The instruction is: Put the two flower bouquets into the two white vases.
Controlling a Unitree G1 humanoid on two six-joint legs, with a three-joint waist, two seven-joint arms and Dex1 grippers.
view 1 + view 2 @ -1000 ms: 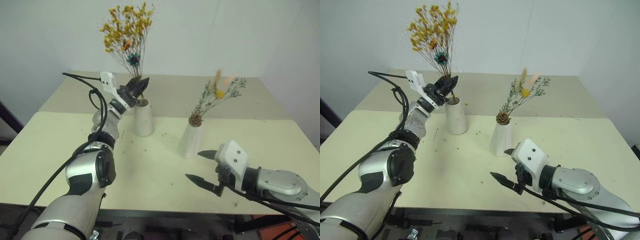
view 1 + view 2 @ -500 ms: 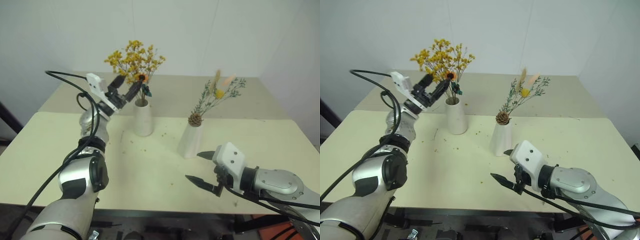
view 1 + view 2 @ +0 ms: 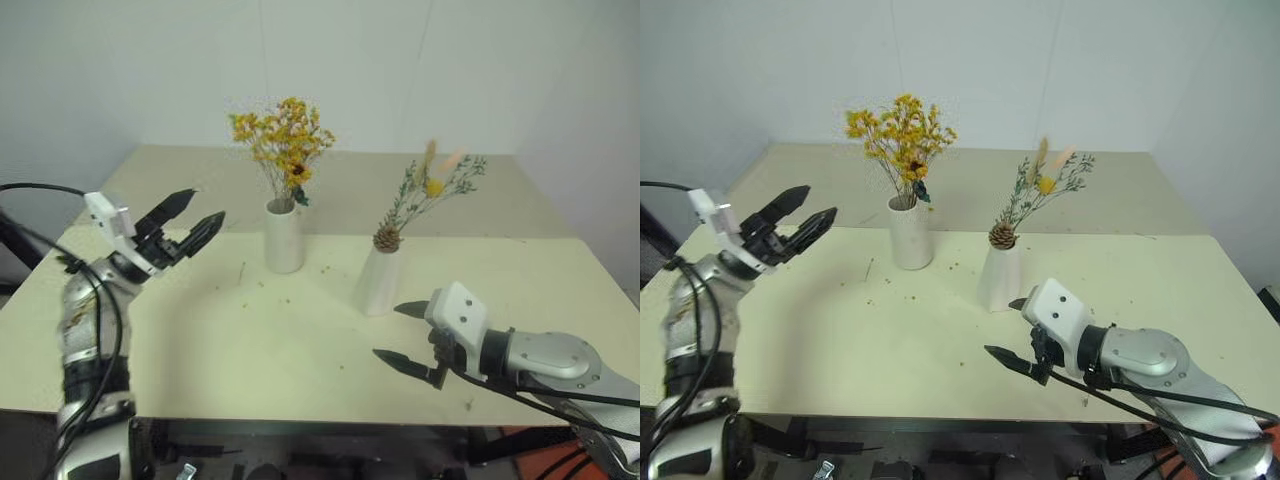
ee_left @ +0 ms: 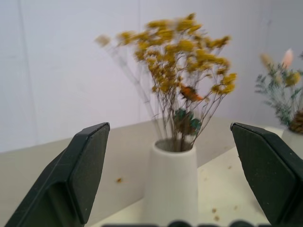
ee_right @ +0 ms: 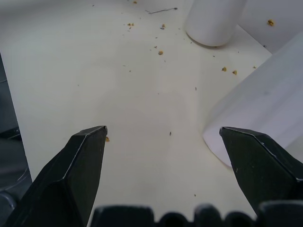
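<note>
The yellow-orange bouquet [image 3: 283,135] stands upright in the cylinder vase [image 3: 283,236] near the table's middle. In the left wrist view the same bouquet [image 4: 182,56] rises from that vase [image 4: 170,182] straight ahead of the fingers. The grey-green bouquet [image 3: 432,195] with a pine cone sits in the tapering vase [image 3: 378,283] to its right. My left gripper [image 3: 188,224] is open and empty, off to the left of the cylinder vase and clear of it. My right gripper [image 3: 402,334] is open and empty, low over the table just in front of the tapering vase [image 5: 265,113].
Small crumbs of dried flower [image 3: 285,298] lie scattered on the cream table [image 3: 250,350] around the vases. A second table [image 3: 350,190] continues behind, up to a white wall. The near table edge runs just below my right gripper.
My left gripper has let go of the yellow-orange bouquet, opened, and pulled back to the left away from the cylinder vase. The bouquet has dropped lower into the vase. The right gripper has stayed put.
</note>
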